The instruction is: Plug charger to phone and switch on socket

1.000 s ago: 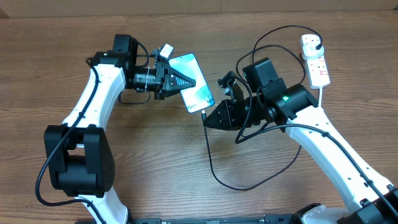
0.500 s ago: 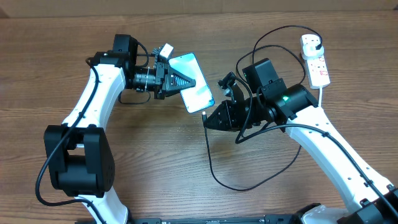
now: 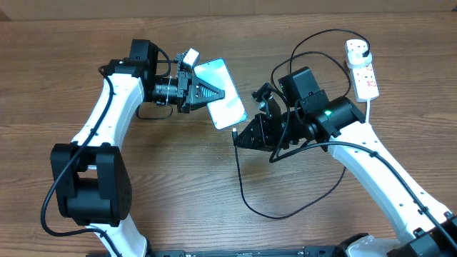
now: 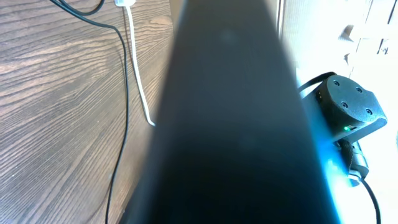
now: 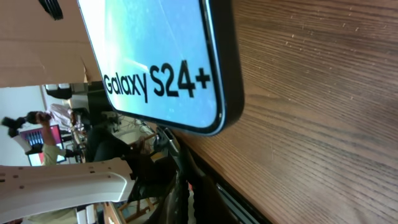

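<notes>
A brown wood-grain table point(image 3: 186, 193) borders a tan strip point(image 3: 228, 6) behind.

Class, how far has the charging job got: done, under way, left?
Done: the charger looks plugged into the socket. Under way: left pincer holds the phone; right pincer is at its lower end by the cable tip, seating unclear. Left: switching the socket on; its switch is unreadable.

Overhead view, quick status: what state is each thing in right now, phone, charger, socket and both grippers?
phone, screen lit, held tilted.
charger, connector tip at the phone's lower end; seated or not, cannot tell.
socket, charger plugged into it; switch position too small to read.
left gripper, shut on the phone.
right gripper, at the phone's lower end; shut on the cable.
</notes>
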Robot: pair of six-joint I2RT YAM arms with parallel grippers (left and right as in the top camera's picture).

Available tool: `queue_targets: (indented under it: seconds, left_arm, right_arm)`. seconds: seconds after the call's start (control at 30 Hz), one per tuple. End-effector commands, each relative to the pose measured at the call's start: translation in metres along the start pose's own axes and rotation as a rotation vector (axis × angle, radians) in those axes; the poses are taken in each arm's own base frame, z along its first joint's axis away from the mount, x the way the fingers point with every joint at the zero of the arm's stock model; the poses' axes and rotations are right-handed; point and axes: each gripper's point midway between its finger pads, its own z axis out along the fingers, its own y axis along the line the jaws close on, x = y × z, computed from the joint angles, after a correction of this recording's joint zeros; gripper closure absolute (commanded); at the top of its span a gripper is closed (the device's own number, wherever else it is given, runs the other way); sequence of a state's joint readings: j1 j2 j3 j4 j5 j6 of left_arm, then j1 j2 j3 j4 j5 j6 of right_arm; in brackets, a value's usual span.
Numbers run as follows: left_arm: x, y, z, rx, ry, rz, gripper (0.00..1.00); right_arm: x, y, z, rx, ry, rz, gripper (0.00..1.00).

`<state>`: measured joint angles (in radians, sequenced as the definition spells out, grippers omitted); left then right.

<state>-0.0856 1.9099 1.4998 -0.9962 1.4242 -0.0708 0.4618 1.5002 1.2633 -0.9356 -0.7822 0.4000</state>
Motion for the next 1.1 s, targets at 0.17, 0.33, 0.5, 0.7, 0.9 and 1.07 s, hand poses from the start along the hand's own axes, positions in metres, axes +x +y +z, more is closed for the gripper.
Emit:
queue_targets:
  seconds: [0.17,0.33,0.5,0.7,0.9,1.07]
  left_arm:
    - [0.001,-0.01,0.002,0.032,0.006,0.066,0.96]
    - [0.001,-0.01,0.002,0.033,0.006,0.064,0.96]
    - [0.001,-0.012,0.002,0.039,0.007,0.063,0.96]
    - [0.002,-0.017,0.001,0.07,0.008,0.083,0.96]
    - [0.004,-0.016,0.001,0.069,0.01,0.084,0.96]
    - [0.004,-0.017,0.001,0.07,0.009,0.09,0.96]
  right_arm:
    - [-0.002,0.018,-0.008,-0.047,-0.013,-0.02,0.95]
    - [-0.001,0.023,-0.009,-0.07,-0.008,-0.036,0.95]
    - [-0.001,0.023,-0.009,-0.07,-0.008,-0.054,0.95]
    - [-0.003,0.019,-0.012,-0.065,-0.015,-0.04,0.96]
    - [-0.008,0.01,-0.021,-0.065,-0.03,-0.04,0.96]
    - [-0.006,0.012,-0.021,-0.075,-0.023,-0.042,0.96]
